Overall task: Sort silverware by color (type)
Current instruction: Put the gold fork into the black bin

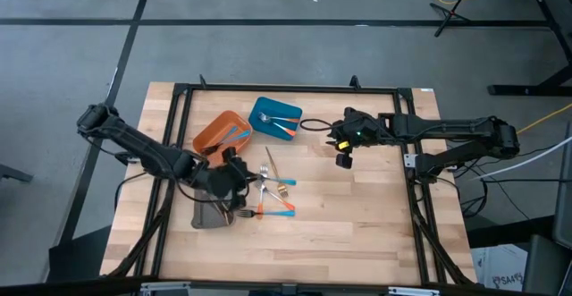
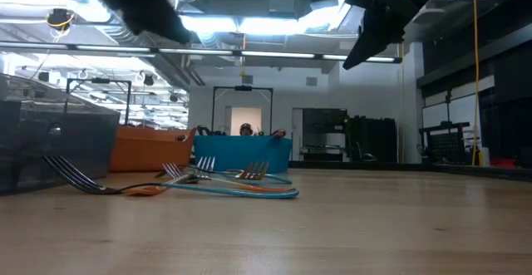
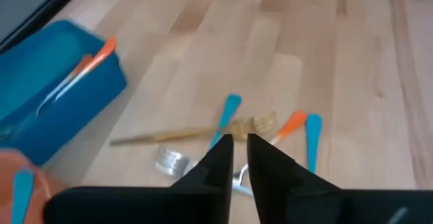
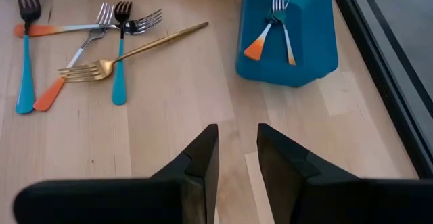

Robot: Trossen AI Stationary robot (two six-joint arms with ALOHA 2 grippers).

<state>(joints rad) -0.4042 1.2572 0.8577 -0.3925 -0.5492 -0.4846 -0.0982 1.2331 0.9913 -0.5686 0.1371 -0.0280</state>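
Several forks lie in a loose heap [image 1: 273,193] on the wooden table: a gold fork [image 4: 128,55], blue-handled ones [image 4: 120,68] and orange-handled ones [image 4: 57,92]. My left gripper [image 3: 240,149] hovers above the heap's left side, between the orange tray [image 1: 222,132] and the grey tray [image 1: 213,214]. Its fingers are slightly apart with nothing between them. My right gripper [image 4: 237,143] hangs open and empty over bare table, right of the blue tray [image 4: 287,34]. The blue tray holds two orange-handled forks [image 4: 270,31]. Blue-handled pieces [image 1: 237,136] lie in the orange tray.
The three trays stand close together at the table's left centre, the blue one [image 1: 275,120] farthest back. A fork [image 2: 79,175] lies beside the grey tray with its tines raised. The table's near and right parts are bare wood [image 1: 357,215]. A black frame [image 1: 411,153] runs along the table's edges.
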